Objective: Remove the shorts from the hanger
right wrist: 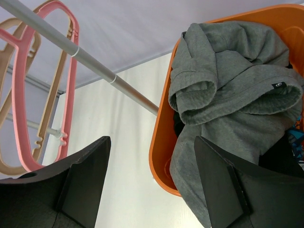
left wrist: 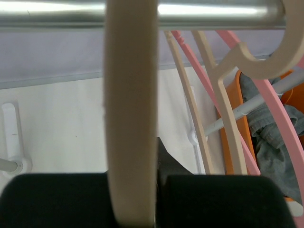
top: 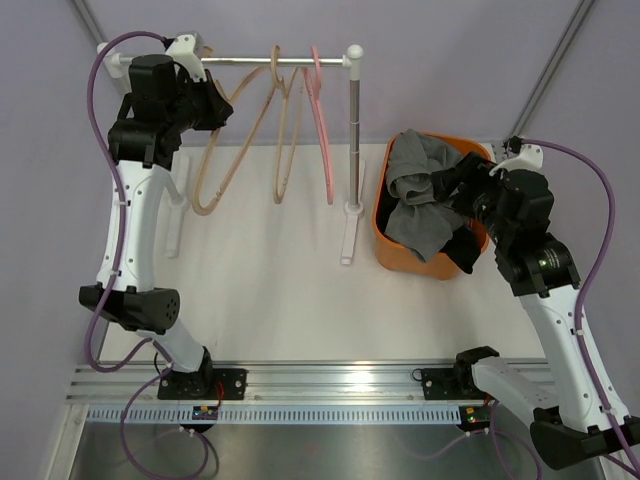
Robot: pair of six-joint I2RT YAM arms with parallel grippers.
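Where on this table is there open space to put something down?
The widest bare patch is the white table on the near side of the rack, left of the orange basket. Crowded: under the rail, where three hangers dangle, and the basket, heaped with shorts beneath the right gripper.

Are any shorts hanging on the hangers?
No, the hangers on the rail hang bare, and the grey shorts lie in the orange basket.

Overhead: above and behind me, looking down, far. Wrists: close, left at rail [left wrist: 47,12], right at bin [right wrist: 159,152]; all share rail.
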